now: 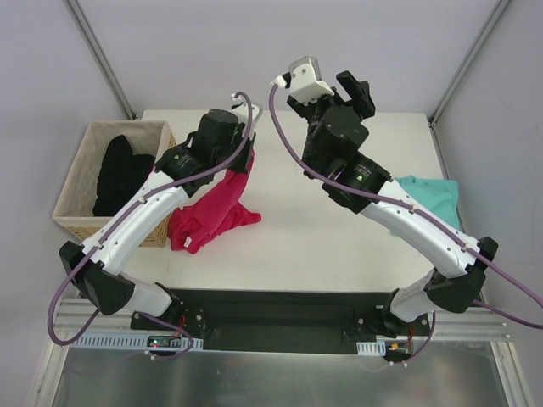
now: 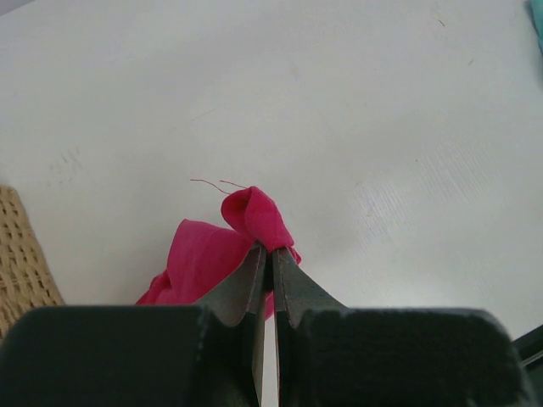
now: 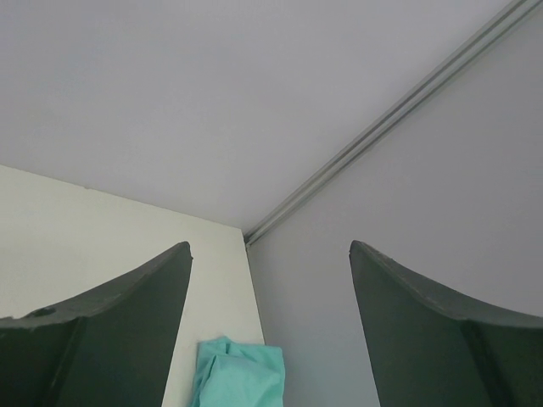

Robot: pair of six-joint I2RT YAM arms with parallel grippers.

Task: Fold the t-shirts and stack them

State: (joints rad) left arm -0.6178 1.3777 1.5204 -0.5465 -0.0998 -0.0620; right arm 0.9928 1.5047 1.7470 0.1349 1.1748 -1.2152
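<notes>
On table, pink t-shirt is bunched at 9 o'clock, one thin fold pinched in clamped L gripper; a slip or twisted spread is risked. Basket w/ black garment is crowded just beside. Teal t-shirt is seen at 3 o'clock. R gripper is held wide, empty.

White table, wicker basket standing at its left edge, crumpled magenta-pink t-shirt just right of the basket, lower part resting on the surface, teal t-shirt bunched at the right edge.
</notes>
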